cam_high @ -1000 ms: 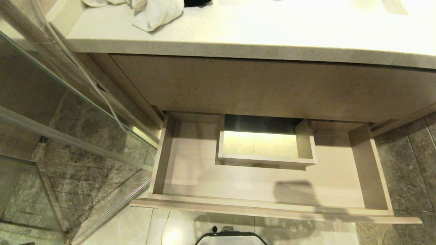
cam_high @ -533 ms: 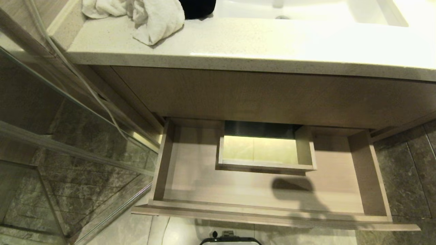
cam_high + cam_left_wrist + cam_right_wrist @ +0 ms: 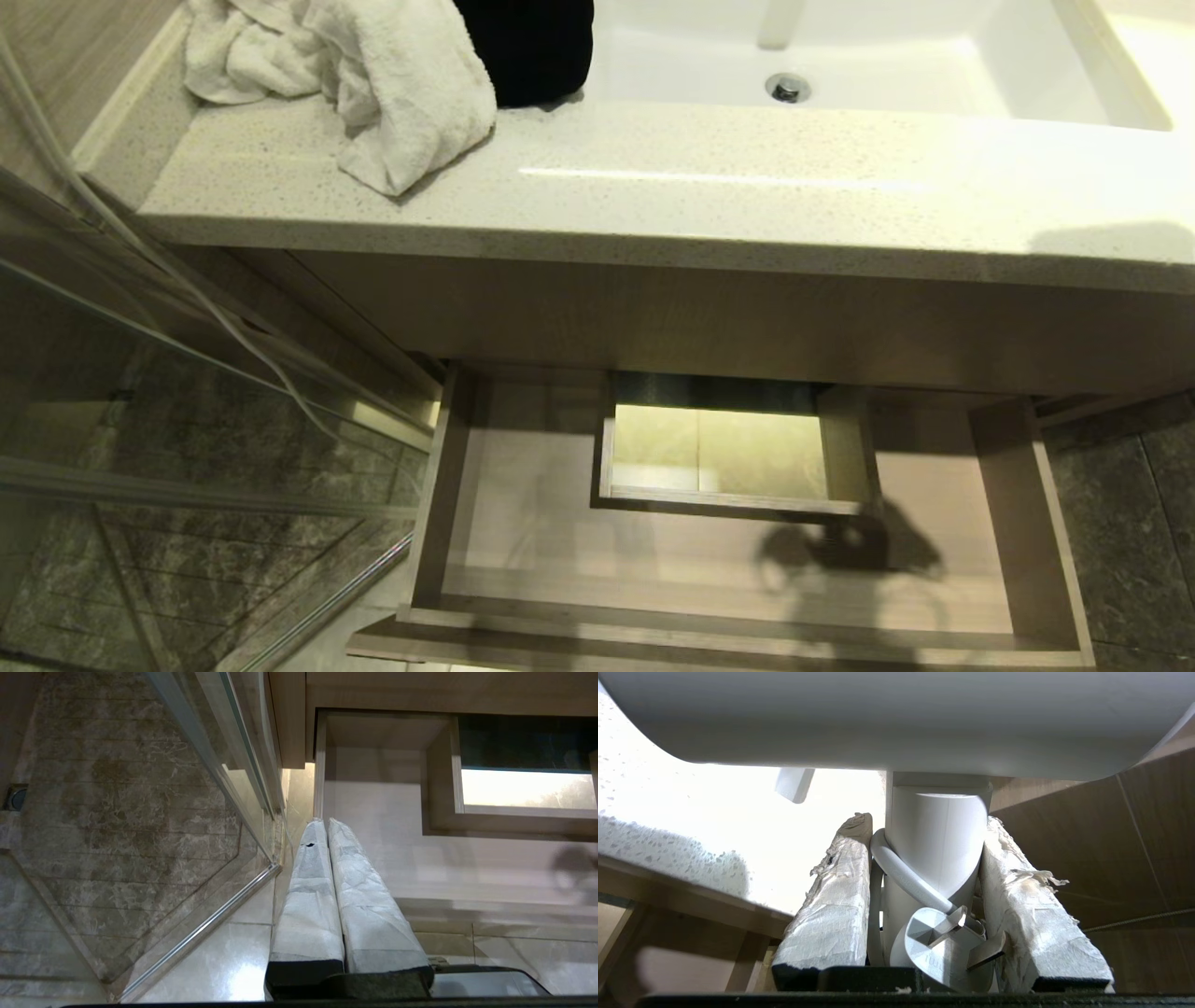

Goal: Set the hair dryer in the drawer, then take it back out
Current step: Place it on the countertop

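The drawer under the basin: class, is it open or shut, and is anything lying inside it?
Open and empty. The drawer is pulled out below the countertop, its bare floor showing only a shadow around the boxed cut-out.

Speckled cream counter [image 3: 653, 187], white towel [image 3: 373, 84] beside a black thing [image 3: 532, 47], white sink [image 3: 887, 65]. Pale beige wood-grain drawer [image 3: 523, 523]; dark veined marble floor [image 3: 1130, 523]. White dryer [image 3: 934, 849], white-wrapped fingers [image 3: 831, 896].

Glare whitens the countertop [image 3: 653, 187]; shadow falls inside the drawer [image 3: 1008, 523].
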Robot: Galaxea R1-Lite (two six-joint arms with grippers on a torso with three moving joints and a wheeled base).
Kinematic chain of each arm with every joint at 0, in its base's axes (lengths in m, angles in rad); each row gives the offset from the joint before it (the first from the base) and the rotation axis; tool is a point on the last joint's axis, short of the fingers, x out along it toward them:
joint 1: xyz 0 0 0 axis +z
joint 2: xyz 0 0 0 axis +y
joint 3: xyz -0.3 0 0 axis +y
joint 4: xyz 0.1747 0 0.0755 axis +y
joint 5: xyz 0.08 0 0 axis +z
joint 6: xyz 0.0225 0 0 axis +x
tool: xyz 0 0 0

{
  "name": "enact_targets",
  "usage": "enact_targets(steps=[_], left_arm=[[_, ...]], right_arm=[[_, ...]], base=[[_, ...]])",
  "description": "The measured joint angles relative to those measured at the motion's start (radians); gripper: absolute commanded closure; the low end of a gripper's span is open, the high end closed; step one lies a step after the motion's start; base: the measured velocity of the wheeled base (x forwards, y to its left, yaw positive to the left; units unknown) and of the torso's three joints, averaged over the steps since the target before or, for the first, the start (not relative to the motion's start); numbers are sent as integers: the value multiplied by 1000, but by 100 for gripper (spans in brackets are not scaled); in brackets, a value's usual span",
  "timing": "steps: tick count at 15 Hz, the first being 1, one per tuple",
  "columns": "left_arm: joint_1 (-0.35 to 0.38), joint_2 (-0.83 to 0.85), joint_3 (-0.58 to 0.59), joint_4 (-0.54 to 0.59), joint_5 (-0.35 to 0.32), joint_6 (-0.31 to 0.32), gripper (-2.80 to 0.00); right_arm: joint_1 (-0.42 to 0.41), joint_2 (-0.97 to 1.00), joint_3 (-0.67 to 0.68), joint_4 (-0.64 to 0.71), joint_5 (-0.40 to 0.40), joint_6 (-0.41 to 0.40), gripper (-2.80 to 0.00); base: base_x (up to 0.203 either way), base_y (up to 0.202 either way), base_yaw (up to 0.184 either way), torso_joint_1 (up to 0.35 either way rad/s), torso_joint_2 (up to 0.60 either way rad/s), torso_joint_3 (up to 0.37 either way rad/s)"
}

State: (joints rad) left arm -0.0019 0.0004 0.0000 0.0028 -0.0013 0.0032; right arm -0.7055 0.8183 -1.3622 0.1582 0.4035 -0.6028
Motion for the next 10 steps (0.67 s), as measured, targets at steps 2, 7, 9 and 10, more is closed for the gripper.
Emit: enact_targets(steps=[2, 7, 9, 10], left_arm=[[0, 0, 0, 1, 0, 0, 0], [0, 0, 0, 1, 0, 0, 0], [0, 0, 0, 0, 0, 0, 0], [0, 0, 0, 0, 0, 0, 0]], right_arm=[[0, 63, -45, -19, 4, 0, 0], [0, 326, -264, -2, -1, -104, 0], [-4, 453, -400, 45, -11, -139, 0], [-6, 514, -460, 67, -17, -157, 0]], base=[[0, 0, 0, 52, -22, 45], [0, 0, 0, 0, 0, 0], [0, 0, 0, 0, 0, 0], [0, 0, 0, 0, 0, 0]])
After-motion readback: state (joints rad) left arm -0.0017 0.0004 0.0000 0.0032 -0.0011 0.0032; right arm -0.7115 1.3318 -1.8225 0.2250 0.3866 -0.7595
